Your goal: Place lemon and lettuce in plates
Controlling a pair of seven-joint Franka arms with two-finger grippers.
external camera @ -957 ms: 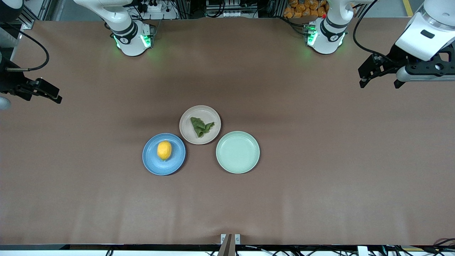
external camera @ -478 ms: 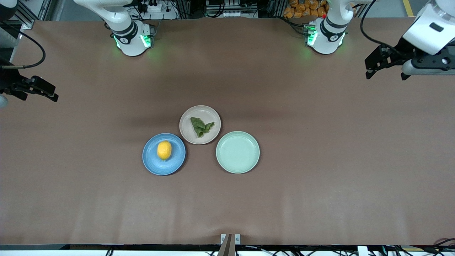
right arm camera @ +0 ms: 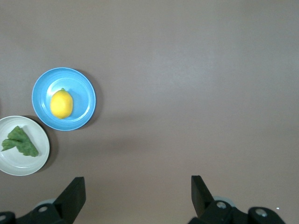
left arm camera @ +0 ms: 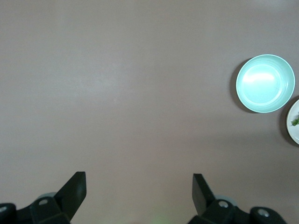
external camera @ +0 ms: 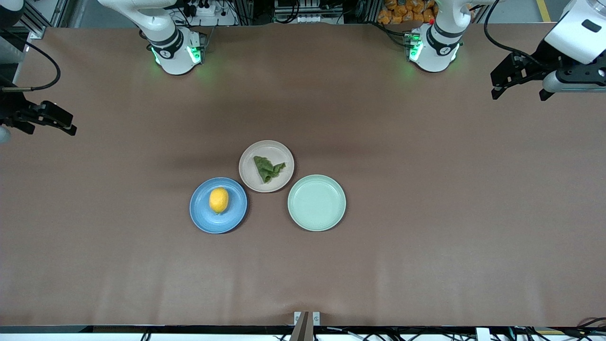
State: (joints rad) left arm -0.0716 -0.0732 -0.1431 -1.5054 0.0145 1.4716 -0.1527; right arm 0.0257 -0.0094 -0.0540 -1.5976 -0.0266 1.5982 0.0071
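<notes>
Brown table [external camera: 426, 237] carried three plates grouped near its middle: mint-green plate [external camera: 316, 202] bare, blue plate [external camera: 218, 205] holding the lemon [external camera: 218, 200], beige plate [external camera: 266, 166] holding the lettuce [external camera: 268, 169]. Left gripper [external camera: 518, 89] hung over the table's left-arm end, jaws spread, empty. Right gripper [external camera: 49, 121] hung over the right-arm end, jaws likewise spread, empty.
</notes>
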